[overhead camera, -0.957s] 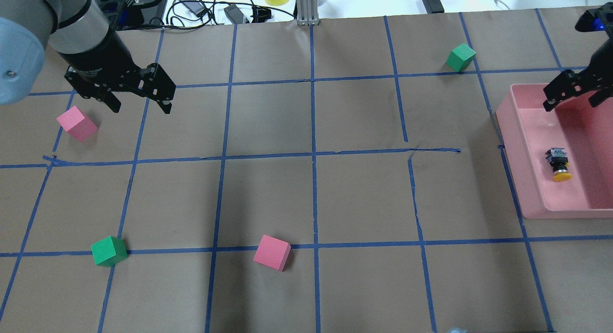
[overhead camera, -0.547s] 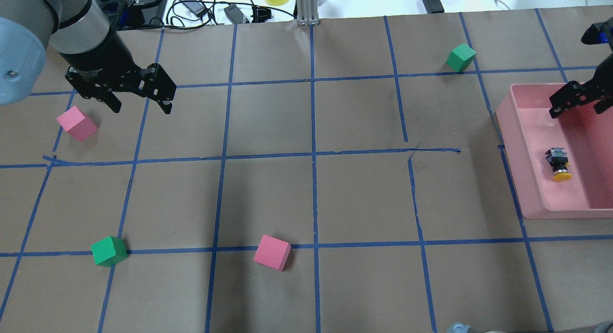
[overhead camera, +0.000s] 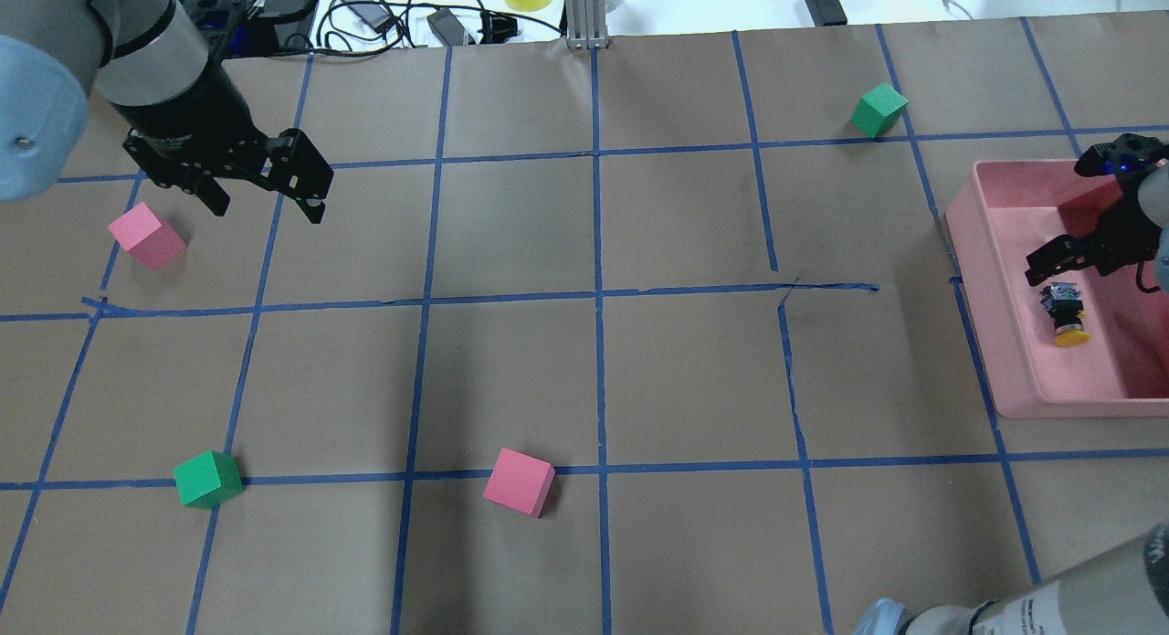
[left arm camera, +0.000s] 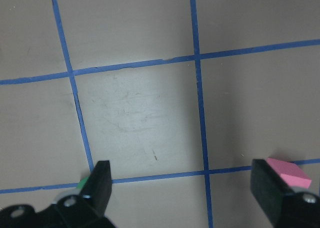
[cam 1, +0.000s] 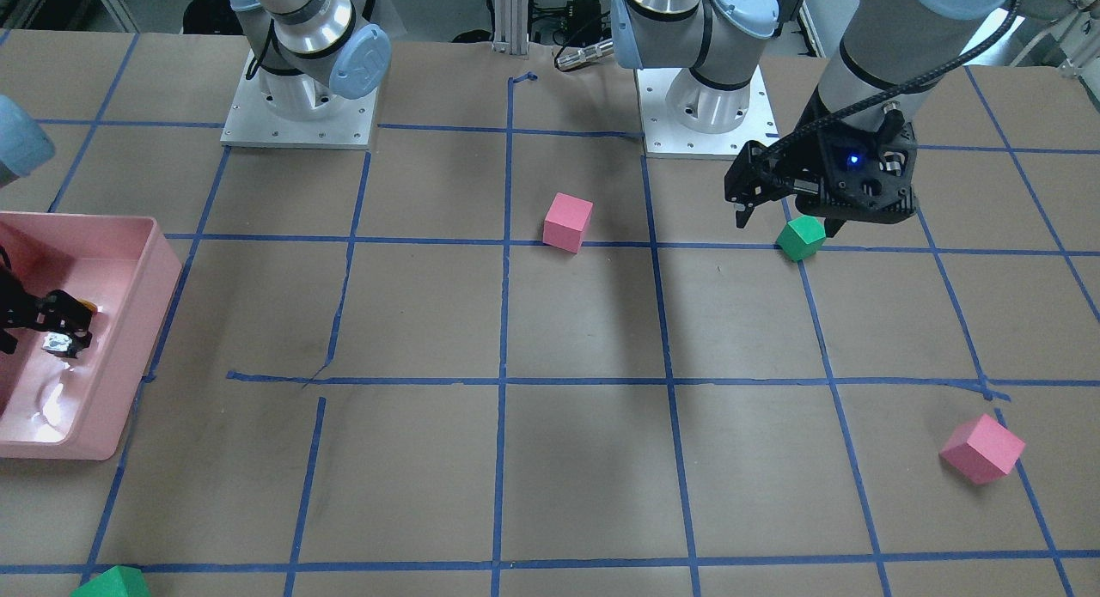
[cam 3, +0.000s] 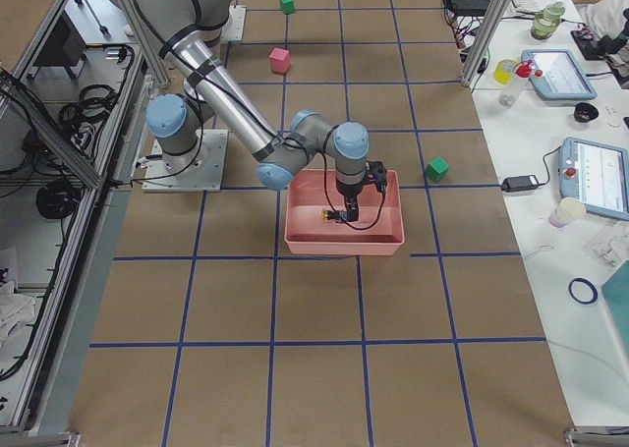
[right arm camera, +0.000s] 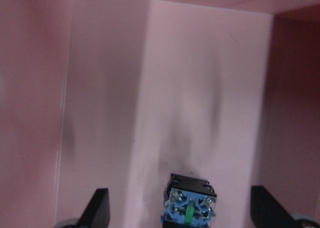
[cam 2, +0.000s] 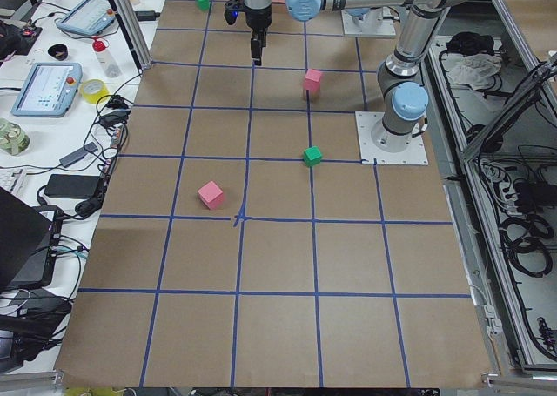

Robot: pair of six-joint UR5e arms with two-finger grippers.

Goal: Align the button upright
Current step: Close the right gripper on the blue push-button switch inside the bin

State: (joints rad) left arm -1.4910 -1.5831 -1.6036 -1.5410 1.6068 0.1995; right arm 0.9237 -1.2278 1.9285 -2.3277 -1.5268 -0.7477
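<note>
The button (overhead camera: 1064, 315) lies on its side in the pink tray (overhead camera: 995, 333), yellow cap toward the robot and contact block away from it. It also shows in the front-facing view (cam 1: 62, 341) and the exterior right view (cam 3: 326, 213). My right gripper (overhead camera: 1082, 262) is open and empty, low in the tray just beyond the button. In the right wrist view the contact block (right arm camera: 190, 205) sits between the open fingers (right arm camera: 100, 210). My left gripper (overhead camera: 267, 207) is open and empty, raised above the table's far left, and also shows in the left wrist view (left arm camera: 182, 188).
A pink cube (overhead camera: 146, 236) lies left of the left gripper. A green cube (overhead camera: 208, 478) and a second pink cube (overhead camera: 519, 481) lie near the robot's side. Another green cube (overhead camera: 879, 110) lies beyond the tray. Cables (overhead camera: 384, 18) run along the far edge.
My right gripper has moved toward the robot and down into the tray, ending just beyond the button. The left gripper has barely shifted. The button has not moved.
</note>
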